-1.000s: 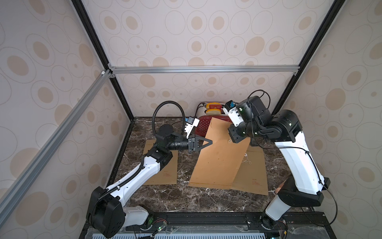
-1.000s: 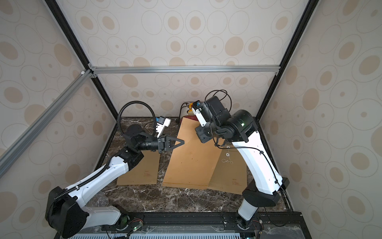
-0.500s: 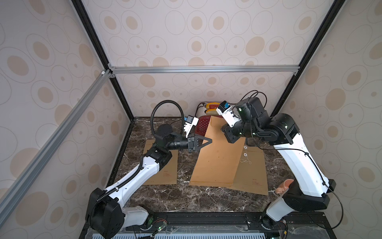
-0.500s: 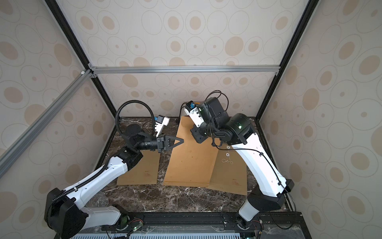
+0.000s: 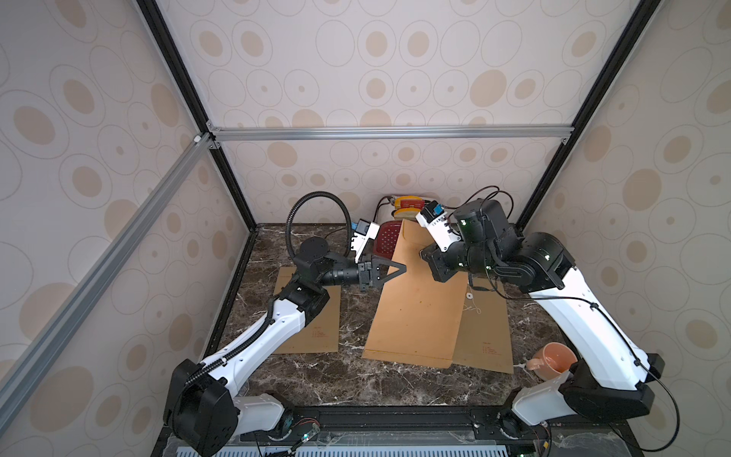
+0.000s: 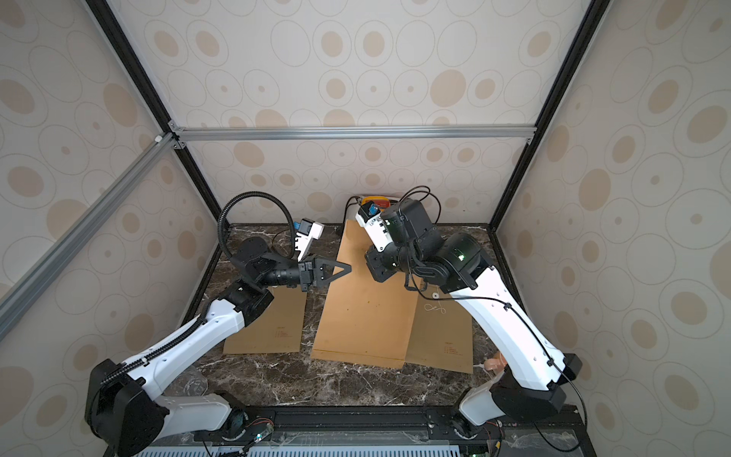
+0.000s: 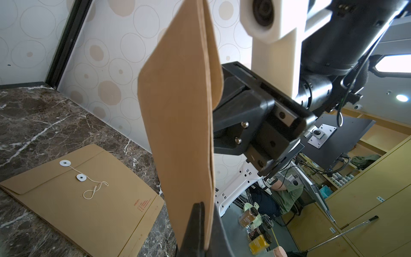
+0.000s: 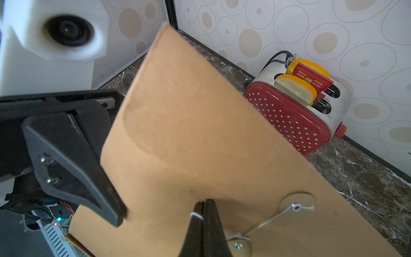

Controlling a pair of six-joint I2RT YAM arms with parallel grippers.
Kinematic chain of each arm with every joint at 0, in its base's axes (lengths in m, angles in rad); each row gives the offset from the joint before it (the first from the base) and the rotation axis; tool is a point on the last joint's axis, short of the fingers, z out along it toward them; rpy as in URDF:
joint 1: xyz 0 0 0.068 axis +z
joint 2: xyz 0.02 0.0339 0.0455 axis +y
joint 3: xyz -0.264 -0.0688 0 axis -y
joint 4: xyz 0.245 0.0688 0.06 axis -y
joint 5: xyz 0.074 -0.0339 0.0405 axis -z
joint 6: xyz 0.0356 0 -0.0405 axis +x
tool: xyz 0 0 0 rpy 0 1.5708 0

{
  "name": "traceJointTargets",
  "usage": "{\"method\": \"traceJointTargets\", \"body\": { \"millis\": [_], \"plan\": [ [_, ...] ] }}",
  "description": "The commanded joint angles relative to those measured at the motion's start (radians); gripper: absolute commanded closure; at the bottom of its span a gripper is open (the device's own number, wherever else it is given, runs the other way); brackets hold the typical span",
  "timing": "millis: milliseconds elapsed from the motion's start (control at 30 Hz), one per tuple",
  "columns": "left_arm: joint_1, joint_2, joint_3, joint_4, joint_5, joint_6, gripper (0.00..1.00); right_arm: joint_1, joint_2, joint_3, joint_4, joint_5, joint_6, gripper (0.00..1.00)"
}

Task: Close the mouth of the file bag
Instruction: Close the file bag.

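Observation:
The brown file bag (image 5: pixel 415 312) (image 6: pixel 366 312) is held tilted up off the table in the middle, its lower edge in the air above the marble. My left gripper (image 5: pixel 402 268) (image 7: pixel 206 209) is shut on the bag's side edge. On the flap side, my right gripper (image 8: pixel 203 203) is shut on the white string (image 8: pixel 266 220). That string runs between the two round discs (image 8: pixel 297 205). The flap (image 7: pixel 215 66) is folded over and stands slightly off the bag's body. In both top views the right fingertips are hidden.
Two more file bags lie flat, one at the left (image 5: pixel 312 316) and one at the right (image 5: pixel 486 336) partly under the held bag. A red toaster (image 5: pixel 389 237) (image 8: pixel 293 111) stands at the back wall. A pink mug (image 5: pixel 552 362) sits by the right arm's base.
My right gripper has moved left and a little forward with the string, nearer the left gripper. The left gripper keeps its hold in the same place.

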Motion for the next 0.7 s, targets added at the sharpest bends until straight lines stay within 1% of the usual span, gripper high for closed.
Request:
{"method": "traceJointTargets", "body": {
  "millis": [0,67,200,267,333,400,500,567,667],
  "plan": [
    [-0.013,0.007,0.013,0.145,0.039,-0.076,1.00,0.015,-0.013,-0.020,0.114,0.014,-0.016,1.00],
    [-0.013,0.016,0.009,0.188,0.045,-0.109,1.00,0.014,-0.019,-0.039,0.140,0.014,-0.023,1.00],
    [-0.013,0.020,0.013,0.172,0.044,-0.100,1.00,0.018,-0.065,-0.105,0.205,0.002,0.000,1.00],
    [-0.013,0.017,0.016,0.154,0.046,-0.085,1.00,0.018,-0.086,-0.122,0.201,0.057,0.009,1.00],
    [-0.013,0.010,0.018,0.123,0.042,-0.061,1.00,0.018,-0.086,-0.088,0.130,0.151,-0.004,1.00],
    [-0.013,0.001,0.031,0.042,0.031,-0.003,1.00,0.018,-0.089,-0.056,0.062,0.207,-0.008,1.00],
    [-0.013,-0.017,0.057,-0.110,0.009,0.107,1.00,0.018,-0.075,0.020,-0.081,0.250,-0.001,1.00],
    [-0.013,-0.027,0.081,-0.246,-0.024,0.198,1.00,0.018,-0.050,0.080,-0.196,0.261,-0.006,0.99],
    [-0.013,-0.030,0.097,-0.312,-0.038,0.246,1.00,0.018,-0.049,0.097,-0.281,0.254,-0.014,1.00]
  ]
}}
